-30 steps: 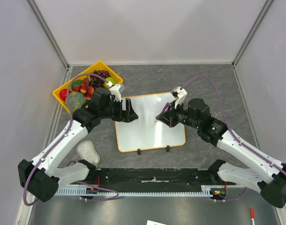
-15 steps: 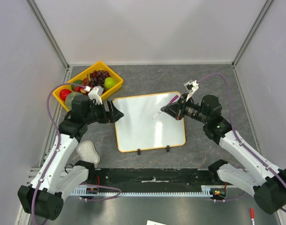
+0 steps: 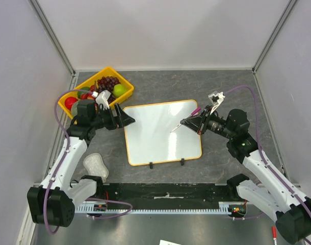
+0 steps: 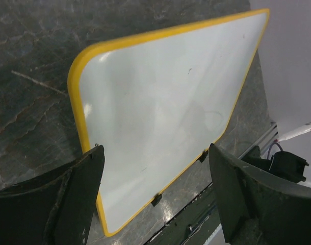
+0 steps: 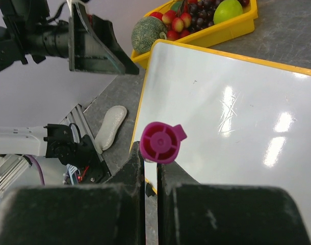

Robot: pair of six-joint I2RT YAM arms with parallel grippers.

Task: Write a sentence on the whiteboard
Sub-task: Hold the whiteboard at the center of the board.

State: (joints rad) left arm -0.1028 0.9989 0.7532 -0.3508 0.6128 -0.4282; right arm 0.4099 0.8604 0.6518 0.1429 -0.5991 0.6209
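The rounded white whiteboard with a thin orange-yellow frame point(image 3: 158, 135) is laid flat near the middle of the grey marbled desk point(image 3: 227, 87). Its two small black clip feet point(image 3: 152, 165) are turned to the near edge of the desk. The left gripper point(image 3: 126, 118) is held wide open, with nothing between its fingers, just at the left edge of the whiteboard. The right gripper point(image 3: 190, 122) is closed tightly on a magenta marker pen point(image 5: 162, 142), which is pointed over the right half of the whiteboard. Whether the tip touches the surface cannot be told. A yellow plastic tray of fruit point(image 3: 107, 69) is seen near the far left corner of the desk.
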